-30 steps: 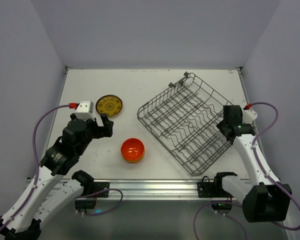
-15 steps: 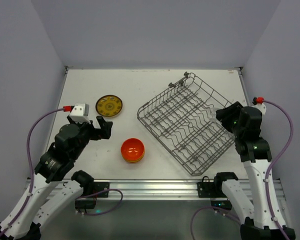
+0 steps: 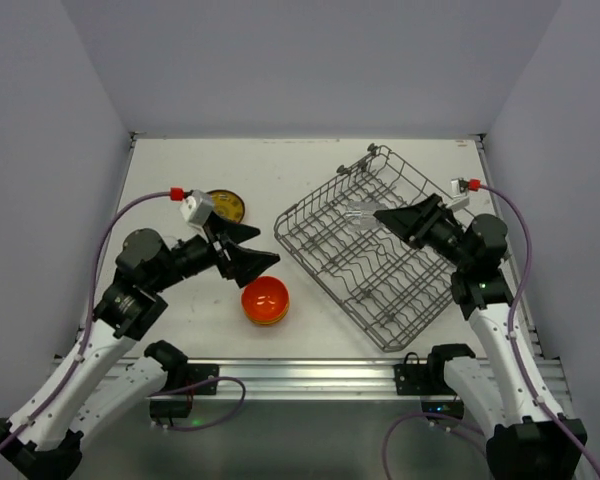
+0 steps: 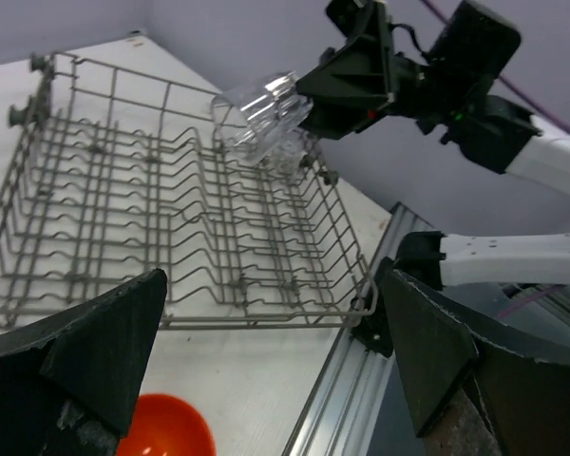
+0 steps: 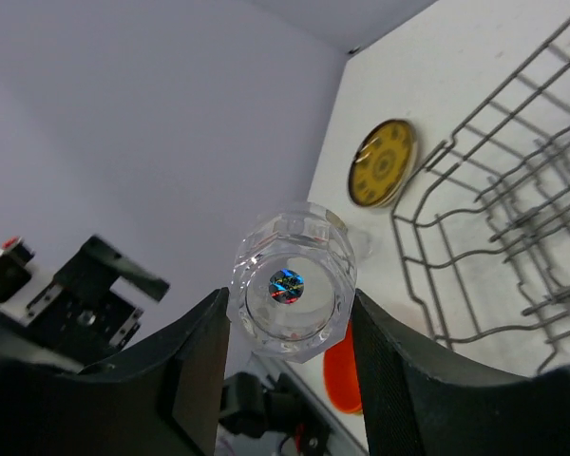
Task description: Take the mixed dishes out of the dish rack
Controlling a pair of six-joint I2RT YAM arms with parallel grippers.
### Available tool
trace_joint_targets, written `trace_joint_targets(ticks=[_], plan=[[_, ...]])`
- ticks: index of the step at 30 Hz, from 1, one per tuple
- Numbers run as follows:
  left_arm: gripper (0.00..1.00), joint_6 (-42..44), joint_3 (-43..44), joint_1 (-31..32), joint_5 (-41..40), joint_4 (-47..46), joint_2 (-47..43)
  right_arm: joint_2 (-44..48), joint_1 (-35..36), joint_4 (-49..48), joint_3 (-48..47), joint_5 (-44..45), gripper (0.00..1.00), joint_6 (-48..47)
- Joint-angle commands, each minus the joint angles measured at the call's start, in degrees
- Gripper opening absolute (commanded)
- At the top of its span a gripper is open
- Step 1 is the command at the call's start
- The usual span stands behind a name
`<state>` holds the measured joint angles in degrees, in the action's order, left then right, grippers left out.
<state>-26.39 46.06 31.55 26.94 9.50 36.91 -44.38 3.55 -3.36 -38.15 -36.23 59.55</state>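
The right gripper (image 3: 382, 216) clamps a small clear faceted glass (image 3: 358, 213), held sideways above the large grey metal wire dish rack (image 3: 332, 293). The left gripper (image 3: 263, 247) stands wide, holding nothing, near the glossy orange bowls (image 3: 265, 298) stacked on the white table (image 3: 180, 170).

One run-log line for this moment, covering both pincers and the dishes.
left pincer: open, near orange bowls | right pincer: shut on glass, over rack | plate: on table
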Motion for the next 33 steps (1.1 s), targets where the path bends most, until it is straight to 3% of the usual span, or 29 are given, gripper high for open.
trace_joint_targets(ticks=[1, 14, 18, 24, 27, 28, 30, 31, 33], plan=[[1.0, -10.22, -2.2, 0.18, 13.05, -21.16, 3.69, -0.26, 2.59, -21.06, 1.32, -9.82, 0.04, 8.29], [0.97, -22.91, -0.36, 2.11, 16.04, -46.93, 17.14, -12.39, 14.2, -46.11, -1.22, -11.5, 0.04, 17.09], [0.95, -23.0, 1.04, 4.92, 15.43, -47.91, 18.9, -15.2, 16.83, -50.16, -2.28, -11.06, 0.04, 17.36], [0.82, -22.74, 1.22, 6.06, 13.58, -46.24, 20.4, -17.32, 17.98, -53.59, -2.1, -10.53, 0.04, 18.06], [0.64, -22.74, 1.66, 6.68, 13.23, -46.24, 20.57, -18.02, 18.77, -53.6, -2.37, -10.18, 0.04, 17.53], [0.49, -22.65, 1.84, 6.68, 13.14, -46.15, 20.66, -18.2, 18.95, -53.69, -2.45, -10.18, 0.04, 17.44], [0.32, -21.95, 2.45, 6.77, 12.7, -44.75, 20.66, -18.46, 19.39, -53.95, -2.54, -10.53, 0.04, 17.27], [0.18, -21.34, 2.8, 6.77, 12.26, -43.87, 20.49, -18.46, 19.39, -54.04, -2.46, -10.53, 0.04, 17.09], [0.03, -19.41, 3.59, 6.86, 10.51, -40.37, 19.79, -18.03, 19.39, -53.86, -2.02, -10.44, 0.04, 16.74]])
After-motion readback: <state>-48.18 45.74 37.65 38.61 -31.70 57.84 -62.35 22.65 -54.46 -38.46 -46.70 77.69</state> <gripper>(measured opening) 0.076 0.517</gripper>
